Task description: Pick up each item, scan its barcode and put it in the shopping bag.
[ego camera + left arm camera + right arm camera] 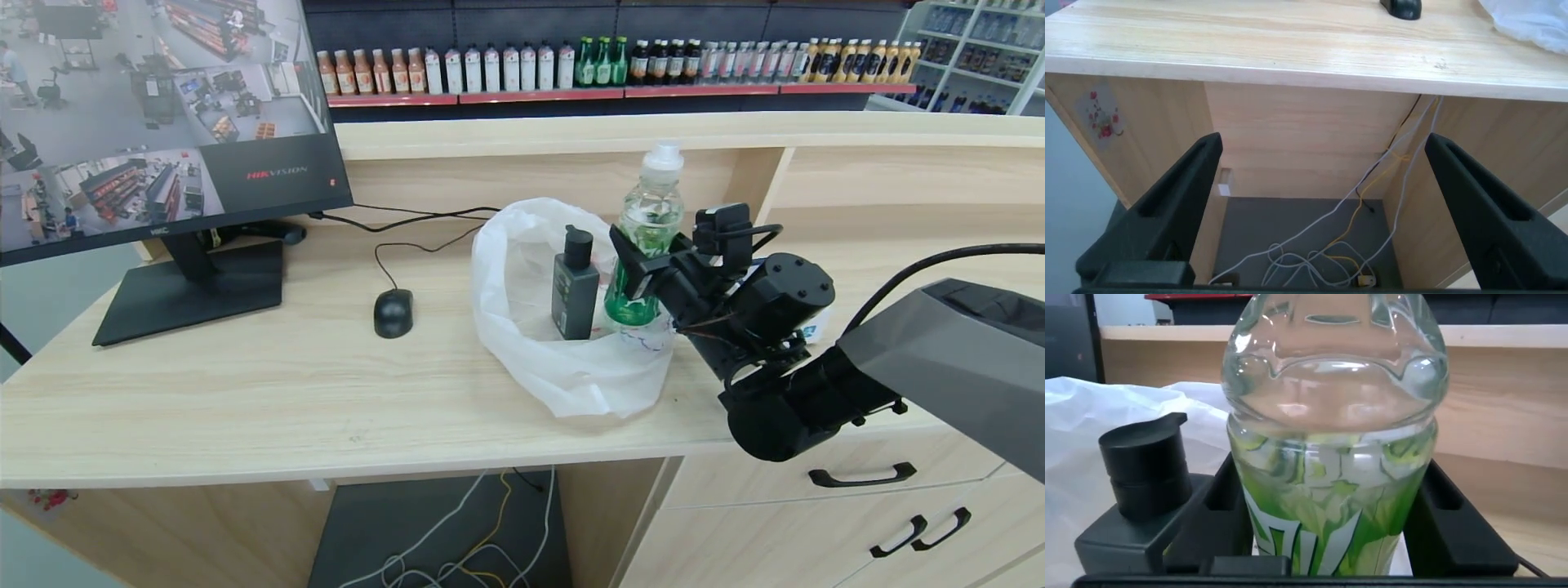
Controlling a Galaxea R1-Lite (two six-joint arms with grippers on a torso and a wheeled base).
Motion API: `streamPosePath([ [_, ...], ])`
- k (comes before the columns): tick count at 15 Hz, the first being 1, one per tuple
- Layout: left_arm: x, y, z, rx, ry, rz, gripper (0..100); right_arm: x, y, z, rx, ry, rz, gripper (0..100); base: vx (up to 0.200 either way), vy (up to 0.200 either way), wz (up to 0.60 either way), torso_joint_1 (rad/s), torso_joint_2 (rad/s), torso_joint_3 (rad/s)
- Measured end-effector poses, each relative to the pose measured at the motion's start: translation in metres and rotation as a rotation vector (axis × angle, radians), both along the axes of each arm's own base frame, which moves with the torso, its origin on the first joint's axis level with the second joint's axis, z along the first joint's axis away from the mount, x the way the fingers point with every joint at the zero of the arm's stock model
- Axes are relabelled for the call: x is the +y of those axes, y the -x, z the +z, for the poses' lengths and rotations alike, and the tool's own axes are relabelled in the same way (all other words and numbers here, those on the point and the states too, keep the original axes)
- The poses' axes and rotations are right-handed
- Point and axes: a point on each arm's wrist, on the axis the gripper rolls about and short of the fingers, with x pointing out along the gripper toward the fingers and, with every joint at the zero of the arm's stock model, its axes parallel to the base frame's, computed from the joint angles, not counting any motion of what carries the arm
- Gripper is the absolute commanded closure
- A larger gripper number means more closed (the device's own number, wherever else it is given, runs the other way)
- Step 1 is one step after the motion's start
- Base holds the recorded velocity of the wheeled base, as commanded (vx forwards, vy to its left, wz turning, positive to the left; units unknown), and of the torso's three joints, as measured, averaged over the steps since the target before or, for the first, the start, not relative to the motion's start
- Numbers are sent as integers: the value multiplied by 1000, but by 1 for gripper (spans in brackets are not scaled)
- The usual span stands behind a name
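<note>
Nearest the head camera, the right gripper (633,273) has its jaws closed on the labelled lower half of the green bottle (651,214), which is upright, long axis vertical, cap up. Its foot is inside the open mouth of the bag (522,351), just beside the dark bottle (574,286) standing there, so the way in is straight down and release looks like the step in hand. Whether the foot rests on the bag's floor cannot be told. The right wrist view adds that the jaws flank the bottle on both sides. The left gripper (1323,145), jaws wide apart and empty, is just off the bench's front edge, well apart from the bag; the right arm is nearer.
</note>
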Motion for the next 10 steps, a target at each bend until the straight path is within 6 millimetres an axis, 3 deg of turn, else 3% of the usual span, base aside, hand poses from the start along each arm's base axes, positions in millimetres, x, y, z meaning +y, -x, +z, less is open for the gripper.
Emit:
streamPosePath([
  [10,0,0,0,0,0,0,0,1,-1,-10,30,13,2,100,0,0,0,0,0,0],
])
